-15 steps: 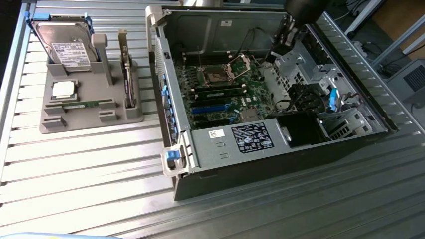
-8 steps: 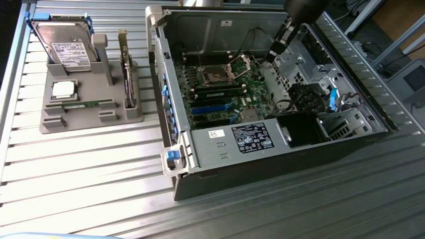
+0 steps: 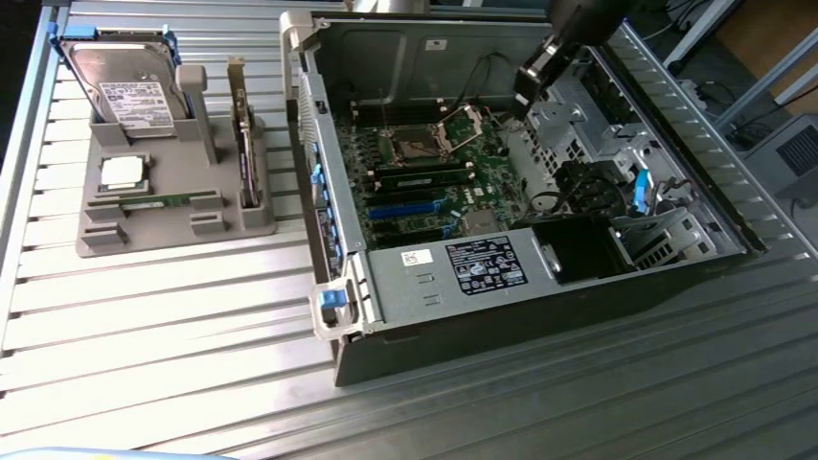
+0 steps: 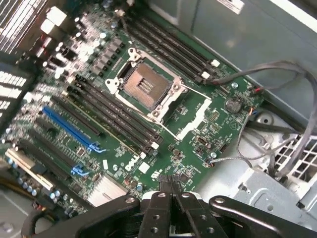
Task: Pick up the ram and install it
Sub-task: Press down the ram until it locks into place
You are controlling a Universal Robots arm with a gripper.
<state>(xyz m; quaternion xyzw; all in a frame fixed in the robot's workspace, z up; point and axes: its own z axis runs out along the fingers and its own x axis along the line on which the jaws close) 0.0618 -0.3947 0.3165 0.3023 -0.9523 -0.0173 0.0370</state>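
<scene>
A green ram stick (image 3: 169, 201) stands on edge in the grey holder (image 3: 141, 235) at the exterior view's left. A second narrow board (image 3: 238, 105) stands on edge in the holder's slot beside it. Another green stick (image 3: 428, 179) appears seated in the motherboard's memory slots inside the open computer case (image 3: 383, 287). My gripper (image 3: 537, 65) hangs over the far right of the case, well away from the holder. In the wrist view its fingers (image 4: 159, 208) are shut together with nothing between them, above the motherboard (image 4: 208, 119) near the empty processor socket (image 4: 141, 84) and the black memory slots (image 4: 116, 116).
The holder also carries a silver hard drive (image 3: 128, 86) with a white label and a square silver processor chip (image 3: 124, 172). Loose grey cables (image 4: 277, 74) cross the case near the motherboard's edge. The case walls stand tall around the board. Everything rests on a ribbed metal table (image 3: 167, 316).
</scene>
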